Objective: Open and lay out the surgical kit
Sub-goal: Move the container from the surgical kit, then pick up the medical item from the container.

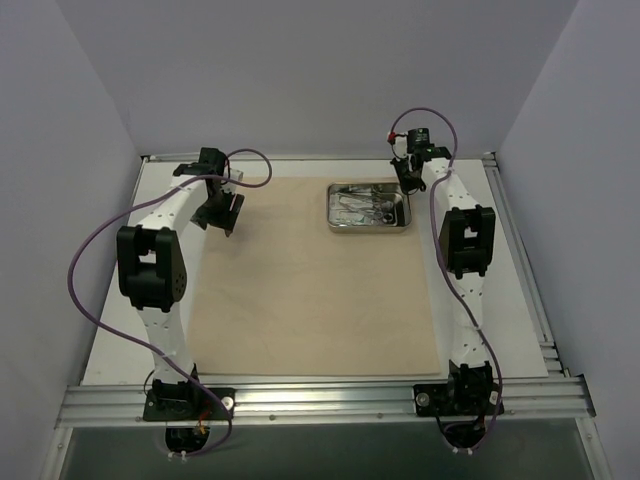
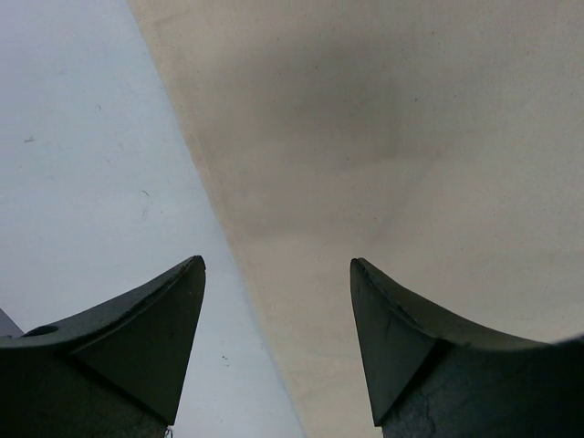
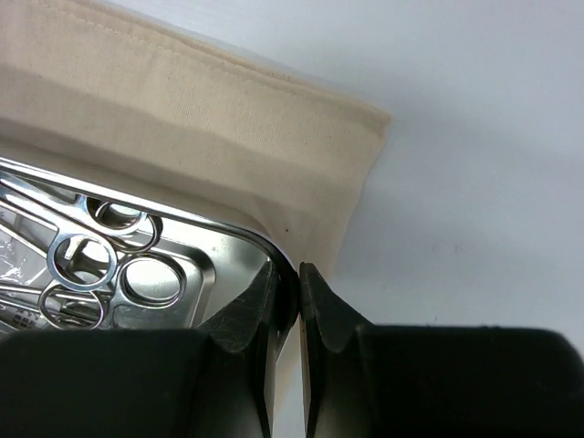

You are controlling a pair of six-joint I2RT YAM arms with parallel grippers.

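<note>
R gripper: pinched tight on tray corner rim
tray: far-right part of cloth, clamps inside
L gripper: jaws wide apart, nothing in them, over cloth's left edge
cloth: flat on table

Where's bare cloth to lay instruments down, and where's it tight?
Free: middle and near half of the beige cloth, between the arms; also the far strip from left gripper to steel tray. Crowded: far right corner, right gripper pinching the tray's rim.
</note>
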